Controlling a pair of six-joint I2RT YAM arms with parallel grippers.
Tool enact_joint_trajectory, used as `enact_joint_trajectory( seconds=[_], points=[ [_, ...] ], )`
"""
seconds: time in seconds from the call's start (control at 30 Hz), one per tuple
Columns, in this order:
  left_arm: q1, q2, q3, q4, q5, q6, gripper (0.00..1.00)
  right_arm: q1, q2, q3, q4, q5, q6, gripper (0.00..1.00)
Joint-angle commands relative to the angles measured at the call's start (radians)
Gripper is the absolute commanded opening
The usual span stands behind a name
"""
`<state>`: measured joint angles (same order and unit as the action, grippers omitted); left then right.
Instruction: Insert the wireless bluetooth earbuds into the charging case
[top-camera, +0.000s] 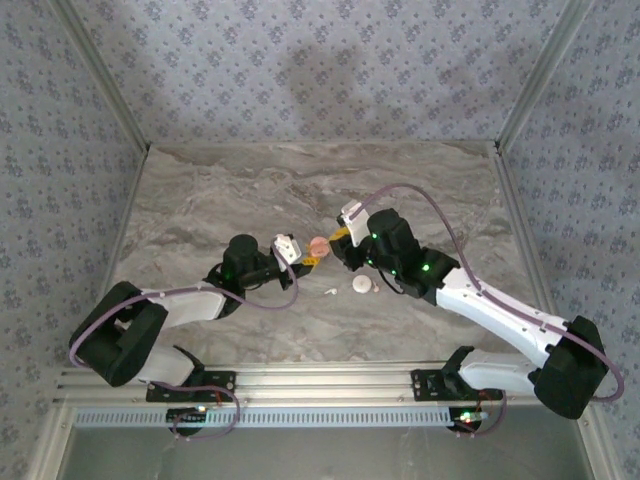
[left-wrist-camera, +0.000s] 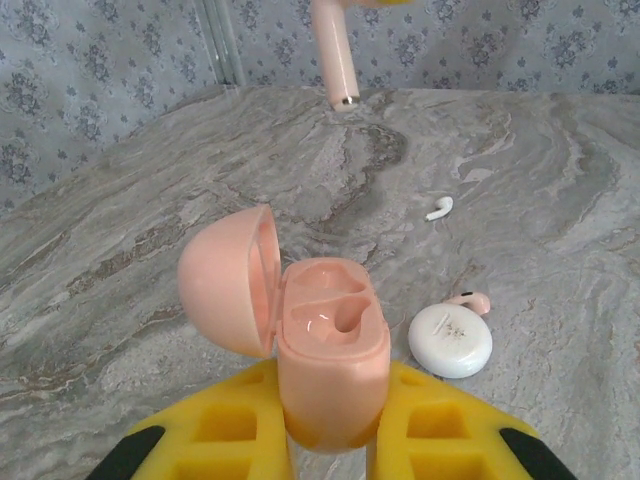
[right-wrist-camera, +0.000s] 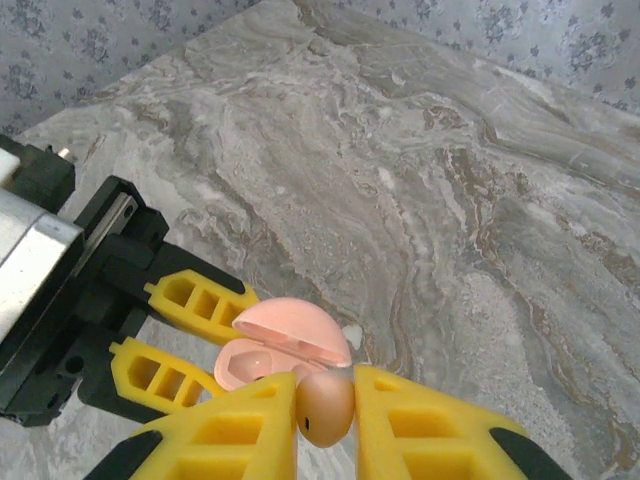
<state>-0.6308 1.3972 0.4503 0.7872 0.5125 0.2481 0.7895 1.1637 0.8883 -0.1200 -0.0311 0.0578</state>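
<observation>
lowering the earbud (right-wrist-camera: 325, 410) into the case (left-wrist-camera: 330, 345) looks like the step in hand. the right gripper (right-wrist-camera: 325, 385) has its jaws pinching the earbud's rounded head, stem hanging down. the left gripper (left-wrist-camera: 330, 400) has its jaws pressed on the case body, with the lid (left-wrist-camera: 225, 280) swung wide to one side. both hang over the middle of the surface (top-camera: 220, 190).

the stem seems to sit a little beyond the case, not yet over a well (left-wrist-camera: 350, 320). to do this well, bring it across first and line the stem up with the well's deeper slot. then come down straight and slow, so the head seats without tipping the case. let go only once it rests in the hollow. the grip on the head is small and smooth, so a sideways nudge could twist it.

the case is glossy pink plastic, egg-rounded, with shiny moulded wells and a domed lid. the earbud matches it, with a slim tube stem and a dark tip. the fingers (left-wrist-camera: 210, 430) are yellow and latticed. the surface is grey, veined and marble-like.

toward the near edge lie a smooth white round disc (left-wrist-camera: 450, 340), a second earbud (left-wrist-camera: 472, 300) just beside it, and a white earbud (left-wrist-camera: 440, 208) lying apart.
</observation>
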Motion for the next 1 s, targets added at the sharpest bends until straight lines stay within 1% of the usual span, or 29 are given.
enact_joint_trajectory(
  seconds=[0.0,0.13,0.37,0.6,0.97],
  points=[
    [-0.007,-0.013,0.019,0.006,0.035,0.05,0.12,-0.001,-0.023,0.023,-0.077,-0.051,-0.047,0.2],
    [-0.008,-0.017,0.016,0.0,0.043,0.07,0.12,0.001,-0.022,0.031,-0.108,-0.074,-0.085,0.2],
    [-0.01,-0.026,0.018,0.001,0.072,0.091,0.12,0.026,-0.015,0.033,-0.092,-0.081,-0.15,0.2],
    [-0.014,-0.036,0.019,-0.008,0.09,0.104,0.12,0.027,0.004,0.043,-0.082,-0.101,-0.167,0.2],
    [-0.018,-0.067,0.018,-0.026,0.084,0.118,0.12,0.028,0.03,0.055,-0.059,-0.111,-0.171,0.2]
  ],
)
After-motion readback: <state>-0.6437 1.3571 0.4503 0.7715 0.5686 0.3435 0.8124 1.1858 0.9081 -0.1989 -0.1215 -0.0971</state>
